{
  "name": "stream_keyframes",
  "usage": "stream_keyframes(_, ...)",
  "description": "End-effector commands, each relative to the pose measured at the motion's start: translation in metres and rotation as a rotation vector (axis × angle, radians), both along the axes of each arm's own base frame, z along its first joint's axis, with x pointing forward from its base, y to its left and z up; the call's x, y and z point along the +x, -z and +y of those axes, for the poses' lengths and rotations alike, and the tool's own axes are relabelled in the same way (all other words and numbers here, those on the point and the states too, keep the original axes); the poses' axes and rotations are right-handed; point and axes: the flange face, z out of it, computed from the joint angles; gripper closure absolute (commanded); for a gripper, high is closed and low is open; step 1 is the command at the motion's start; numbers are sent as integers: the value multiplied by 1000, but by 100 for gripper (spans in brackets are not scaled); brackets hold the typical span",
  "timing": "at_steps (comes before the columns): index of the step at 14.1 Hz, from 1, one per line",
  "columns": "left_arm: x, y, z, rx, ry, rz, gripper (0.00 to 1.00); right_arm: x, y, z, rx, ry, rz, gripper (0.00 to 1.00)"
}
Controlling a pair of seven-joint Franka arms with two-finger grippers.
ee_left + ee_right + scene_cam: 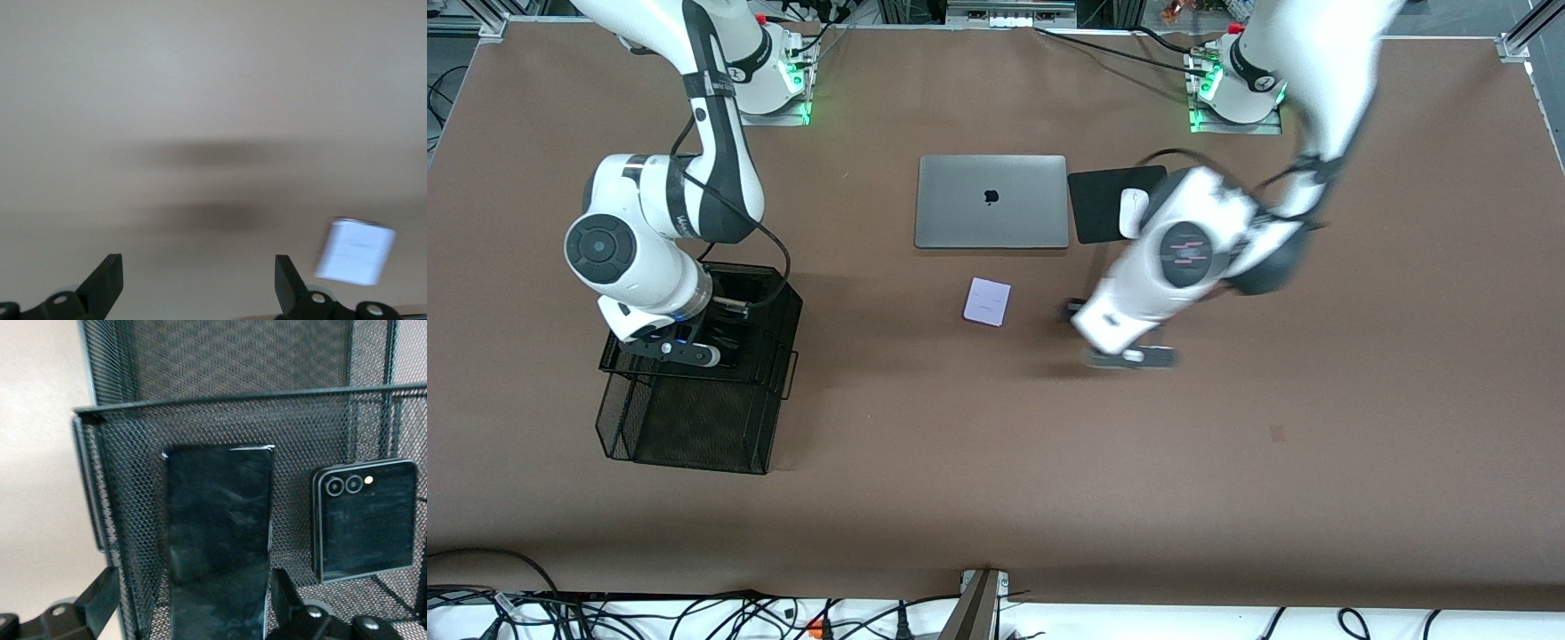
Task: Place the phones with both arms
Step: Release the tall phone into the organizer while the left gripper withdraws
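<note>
The right gripper [190, 607] hangs over the upper tier of the black wire-mesh tiered basket [694, 391] at the right arm's end of the brown desk [996, 462]. Its jaws are open around the long slim black slab phone [217, 540], which stands upright inside that tier. Beside it in the same tier rests the small squarish black flip phone [365, 520] (twin camera lenses showing).

The left gripper [199, 283] hovers over bare desk near the middle, jaws released and holding nothing. Just beside it on the desk lies the small squarish pale lavender-white phone [988, 301], nearer the front camera than the closed grey laptop [992, 202]. A white computer mouse [1132, 212] sits on a black mouse pad [1107, 200] beside the laptop.
</note>
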Motion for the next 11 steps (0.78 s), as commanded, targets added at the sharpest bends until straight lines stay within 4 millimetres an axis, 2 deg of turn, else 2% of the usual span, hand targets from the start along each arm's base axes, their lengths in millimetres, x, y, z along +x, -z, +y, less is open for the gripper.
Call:
stream_keyframes(1,9,-54,101,52,81,-49,0,8,-50,9,35,-29,1,0)
stream_keyframes(3,6,-105,165,81,4,-116,0,15,-92,28,36,-38,11,0)
stream_keyframes(5,-9,-146,203,103,12,-128,0,21,-120,54,30,-27,-11,0)
stream_keyframes(6,-19,-164,224,101,40,-115,0,20,-127,78,34,-18,-22,0)
stream_keyframes(7,-31,-180,245,81,38,-98,0,15,-126,102,36,-1,-26,0)
stream_keyframes(9,-47,-210,273,67,-4,-134,0,4,-115,166,34,77,-43,0)
stream_keyframes(11,-53,-220,287,57,-32,-149,0,-4,-100,234,32,155,-66,0)
